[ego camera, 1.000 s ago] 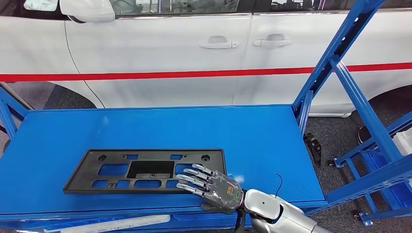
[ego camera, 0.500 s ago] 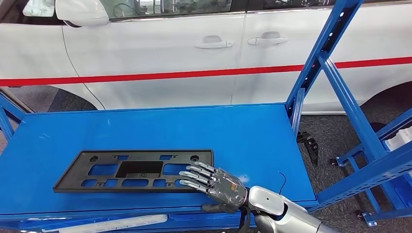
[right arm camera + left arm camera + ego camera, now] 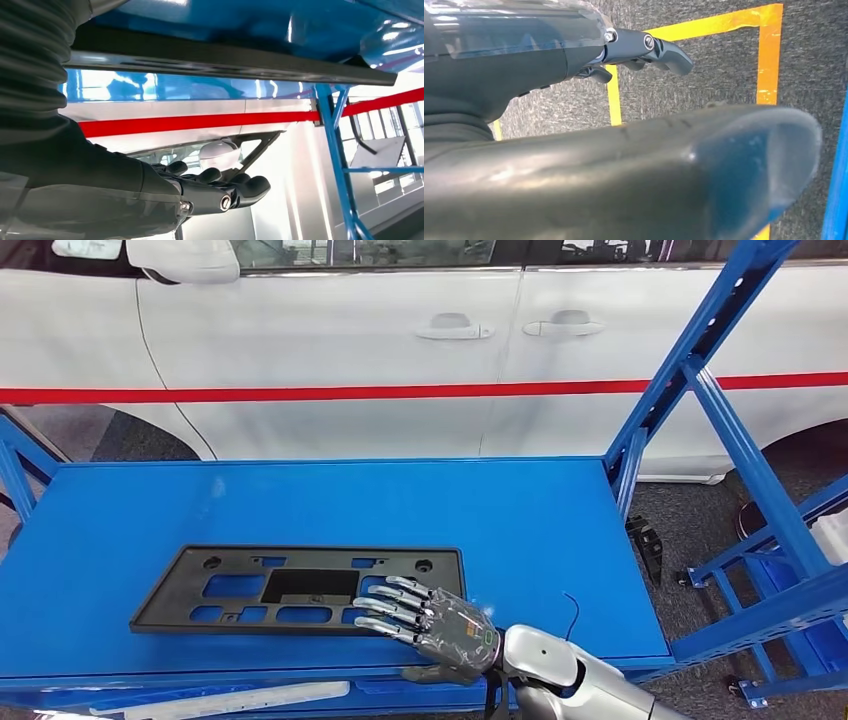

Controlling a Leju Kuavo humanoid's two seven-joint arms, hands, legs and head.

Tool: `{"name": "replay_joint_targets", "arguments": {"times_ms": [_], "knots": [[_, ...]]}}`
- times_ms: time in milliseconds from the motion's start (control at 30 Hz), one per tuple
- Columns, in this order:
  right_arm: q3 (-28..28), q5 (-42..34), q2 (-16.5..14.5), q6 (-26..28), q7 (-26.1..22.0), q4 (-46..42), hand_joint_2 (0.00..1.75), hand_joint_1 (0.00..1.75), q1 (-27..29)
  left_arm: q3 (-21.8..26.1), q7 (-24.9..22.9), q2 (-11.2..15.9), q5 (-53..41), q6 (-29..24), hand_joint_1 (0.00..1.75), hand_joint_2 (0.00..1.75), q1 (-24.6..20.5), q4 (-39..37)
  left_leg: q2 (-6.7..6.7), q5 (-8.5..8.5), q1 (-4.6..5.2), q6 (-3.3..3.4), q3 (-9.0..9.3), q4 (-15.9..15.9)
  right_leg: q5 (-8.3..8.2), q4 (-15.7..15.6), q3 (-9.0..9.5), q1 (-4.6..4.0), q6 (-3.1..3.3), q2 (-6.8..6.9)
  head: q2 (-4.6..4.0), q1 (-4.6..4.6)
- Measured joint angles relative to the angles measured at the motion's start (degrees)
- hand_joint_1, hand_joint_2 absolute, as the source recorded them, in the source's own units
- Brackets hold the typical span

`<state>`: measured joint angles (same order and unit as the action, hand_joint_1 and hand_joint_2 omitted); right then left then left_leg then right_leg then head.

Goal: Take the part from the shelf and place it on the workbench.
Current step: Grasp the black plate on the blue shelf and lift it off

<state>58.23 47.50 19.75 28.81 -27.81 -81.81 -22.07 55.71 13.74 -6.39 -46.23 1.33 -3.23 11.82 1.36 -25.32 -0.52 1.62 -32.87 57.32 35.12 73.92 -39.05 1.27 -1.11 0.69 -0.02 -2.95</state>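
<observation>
The part [image 3: 310,558] is a flat black plastic plate with several cut-outs, lying on the blue shelf [image 3: 350,500] near its front edge. My right hand [image 3: 430,625] lies over the plate's near right corner, fingers spread and straight, its thumb hanging below the shelf's front edge. The right wrist view has the plate's thin black edge [image 3: 225,62] against the blue surface, with my right hand [image 3: 200,192] stretched out and holding nothing. My left hand [image 3: 574,150] hangs above the floor, its fingers [image 3: 659,47] extended and holding nothing.
A white car [image 3: 400,340] with a red stripe stands close behind the shelf. Slanted blue rack struts [image 3: 700,370] rise at the right. A black piece [image 3: 648,545] lies on the floor beside the rack, and a white part [image 3: 220,702] sits on a lower level. Yellow tape [image 3: 769,55] marks the floor.
The head view swayed aside and came back. My right hand has crept slightly further left over the plate's corner. The plate has not moved on the shelf.
</observation>
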Motion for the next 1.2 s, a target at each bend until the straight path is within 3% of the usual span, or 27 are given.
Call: {"name": "replay_joint_targets", "arguments": {"times_ms": [33, 67, 133, 167, 233, 333, 400, 467, 500, 533, 567, 667, 733, 800, 867, 900, 967, 1000, 1033, 1067, 1100, 1167, 1200], "knots": [[0.24, 0.47, 0.0, 0.33, 0.2, 0.0, 1.75, 0.0, 0.14, 0.0, -0.02, 0.01, -0.07, 0.0, 0.0, 0.0, 0.02, 0.0, 0.02, -0.03, 0.02, -0.02, 0.05, 0.02, -0.58, 0.54, -0.32, 0.04, 0.02, -0.01, 0.0, 0.0], [0.46, 0.79, 0.01, 0.61, 0.34, 0.0, 1.75, 0.0, 0.22, 0.0, -0.04, 0.01, -0.16, 0.0, 0.0, 0.0, 0.03, 0.0, 0.05, -0.06, 0.03, -0.06, 0.14, 0.03, -2.22, -1.27, 0.45, 0.04, 0.14, 0.0, 0.0, 0.0], [0.79, 1.1, 0.0, 1.09, 0.54, 0.01, 1.75, 0.0, 0.25, 0.0, -0.13, -0.01, -0.44, 0.01, 0.0, 0.0, -0.01, 0.0, 0.08, -0.18, 0.05, -0.25, 0.36, 0.04, -6.33, -8.98, 4.07, -0.06, 0.7, 0.15, 0.0, 0.0], [0.89, 1.18, -0.01, 1.34, 0.61, 0.01, 1.75, 0.0, 0.23, 0.0, -0.21, -0.01, -0.64, 0.01, 0.0, 0.0, -0.05, 0.0, 0.08, -0.26, 0.14, -0.44, 0.34, 0.1, -7.52, -12.5, 5.71, -0.24, 1.0, 0.28, 0.0, 0.0], [1.04, 1.6, 0.0, 2.01, 0.67, 0.09, 1.75, 0.0, 0.21, -0.01, -0.39, -0.02, -1.03, 0.03, 0.0, 0.0, -0.13, 0.0, 0.01, -0.28, 0.28, -1.0, 0.09, 0.16, -7.86, -15.62, 6.99, -0.62, 1.39, 0.48, 0.0, -0.01], [1.39, 2.65, 0.13, 3.57, 0.71, 0.52, 1.75, 0.0, 0.17, -0.03, -0.71, 0.05, -1.57, 0.12, 0.0, 0.0, -0.26, 0.0, -0.19, -0.77, 0.28, -1.99, -0.18, 0.69, -8.06, -16.31, 7.01, -0.43, 1.92, 0.49, -0.01, -0.01], [1.66, 3.62, 0.41, 4.85, 0.94, 0.99, 1.75, 0.0, -0.01, -0.04, -0.83, 0.14, -1.86, 0.27, 0.0, 0.0, -0.38, 0.0, -0.31, -3.41, 0.26, -2.55, -1.86, 4.71, -8.3, -16.78, 7.23, -0.09, 2.43, 0.77, 0.0, -0.02], [2.08, 5.1, 0.61, 5.83, 1.46, 1.6, 1.75, 0.0, -0.17, -0.05, -0.87, 0.16, -2.08, 0.5, 0.0, 0.0, -0.45, 0.0, -0.38, -7.18, 0.27, -2.96, -5.36, 12.33, -8.29, -16.79, 7.23, -0.19, 2.66, 0.98, 0.0, -0.02], [2.34, 6.0, 0.64, 6.12, 1.86, 1.93, 1.75, 0.0, -0.19, -0.05, -0.86, 0.17, -2.16, 0.61, 0.0, 0.0, -0.45, 0.0, -0.4, -8.23, 0.26, -3.1, -6.86, 15.46, -8.27, -16.78, 7.23, -0.23, 2.68, 1.05, 0.0, -0.02], [2.6, 6.93, 0.64, 6.36, 2.34, 2.25, 1.75, 0.0, -0.22, -0.06, -0.81, 0.21, -2.25, 0.68, 0.0, 0.0, -0.43, 0.0, -0.41, -8.15, 0.26, -3.18, -7.48, 16.68, -8.26, -16.75, 7.24, -0.26, 2.68, 1.09, 0.0, -0.02], [2.86, 7.76, 0.64, 6.5, 2.85, 2.54, 1.75, 0.0, -0.3, -0.06, -0.7, 0.27, -2.28, 0.79, 0.0, 0.0, -0.42, 0.0, -0.42, -6.95, 0.26, -3.18, -7.0, 15.59, -8.24, -16.71, 7.27, -0.27, 2.66, 1.1, 0.0, -0.02], [3.6, 9.19, 0.64, 6.62, 4.24, 3.25, 1.75, 0.0, -0.82, -0.04, 0.14, 0.54, -2.14, 1.36, 0.0, 0.0, -0.54, 0.0, -0.28, -1.47, 0.32, -2.66, -1.65, 4.14, -7.96, -16.39, 7.41, -0.36, 2.22, 0.96, 0.0, -0.02], [3.91, 9.33, 0.64, 6.62, 4.72, 3.67, 1.75, 0.0, -1.17, -0.04, 0.56, 0.6, -1.96, 1.7, 0.0, 0.0, -0.6, 0.0, -0.12, -0.45, 0.46, -1.97, -0.08, 0.4, -7.8, -16.14, 7.33, -0.56, 1.73, 0.83, 0.0, -0.01], [4.13, 9.35, 0.64, 6.62, 4.92, 4.03, 1.75, 0.0, -1.48, -0.04, 0.72, 0.58, -1.88, 1.9, 0.0, 0.0, -0.59, 0.0, -0.11, -0.31, 0.54, -1.19, -0.08, 0.13, -7.81, -16.14, 7.27, -0.61, 1.2, 0.79, 0.0, -0.01], [4.25, 9.33, 0.63, 6.66, 5.03, 4.43, 1.75, 0.0, -1.74, -0.04, 1.04, 0.58, -1.91, 2.02, 0.0, 0.0, -0.67, 0.0, -0.04, 0.01, 0.37, -0.45, 0.08, -0.19, -6.71, -14.8, 6.68, -0.46, 0.71, 0.64, 0.0, 0.0], [4.29, 9.28, 0.6, 6.69, 5.07, 4.65, 1.75, 0.0, -1.88, -0.04, 1.27, 0.59, -1.99, 2.05, 0.0, 0.0, -0.76, 0.0, -0.01, 0.16, 0.23, -0.18, 0.14, -0.33, -5.27, -12.54, 5.71, -0.35, 0.52, 0.49, 0.0, 0.0], [4.45, 9.12, 0.55, 6.72, 5.17, 5.07, 1.75, 0.0, -2.1, -0.03, 1.72, 0.62, -2.21, 2.05, 0.0, 0.0, -0.92, 0.0, 0.08, 0.23, 0.22, 0.06, 0.08, -0.34, -1.62, -5.16, 2.47, -0.06, 0.22, 0.22, 0.0, 0.0], [4.55, 9.01, 0.54, 6.71, 5.22, 5.26, 1.75, 0.0, -2.15, -0.03, 1.91, 0.63, -2.33, 2.01, 0.0, 0.0, -0.94, 0.0, 0.14, 0.22, 0.26, 0.1, 0.08, -0.32, -0.45, -1.7, 0.87, 0.06, 0.12, 0.15, 0.0, 0.0], [4.63, 8.88, 0.54, 6.7, 5.27, 5.41, 1.75, 0.0, -2.16, -0.02, 2.08, 0.64, -2.39, 1.96, 0.0, 0.0, -0.92, 0.0, 0.21, 0.2, 0.28, 0.12, 0.1, -0.31, -0.33, 0.09, -0.01, 0.12, 0.08, 0.13, 0.0, 0.0], [4.68, 8.71, 0.54, 6.69, 5.33, 5.51, 1.75, 0.0, -2.21, -0.02, 2.21, 0.64, -2.44, 1.87, 0.0, 0.0, -0.9, 0.0, 0.29, 0.16, 0.3, 0.1, 0.18, -0.3, -1.32, -0.32, 0.12, 0.13, 0.14, 0.13, 0.0, 0.0], [4.7, 8.51, 0.54, 6.68, 5.37, 5.55, 1.75, 0.0, -2.32, -0.02, 2.31, 0.64, -2.46, 1.8, 0.0, 0.0, -0.88, 0.0, 0.37, 0.11, 0.31, 0.05, 0.32, -0.29, -3.24, -2.94, 1.29, 0.12, 0.31, 0.15, 0.0, 0.0], [4.7, 8.21, 0.54, 6.65, 5.44, 5.54, 1.75, 0.0, -2.74, -0.02, 2.42, 0.59, -2.47, 1.72, 0.0, 0.0, -0.88, 0.0, 0.44, -0.04, 0.43, -0.19, 0.56, -0.27, -7.11, -10.72, 4.96, -0.13, 0.93, 0.38, 0.0, 0.0], [4.71, 8.12, 0.54, 6.65, 5.46, 5.52, 1.75, 0.0, -3.0, -0.02, 2.44, 0.56, -2.47, 1.71, 0.0, 0.0, -0.89, 0.0, 0.44, -0.09, 0.51, -0.4, 0.51, -0.23, -8.02, -13.75, 6.3, -0.33, 1.23, 0.54, 0.0, 0.0]]}}
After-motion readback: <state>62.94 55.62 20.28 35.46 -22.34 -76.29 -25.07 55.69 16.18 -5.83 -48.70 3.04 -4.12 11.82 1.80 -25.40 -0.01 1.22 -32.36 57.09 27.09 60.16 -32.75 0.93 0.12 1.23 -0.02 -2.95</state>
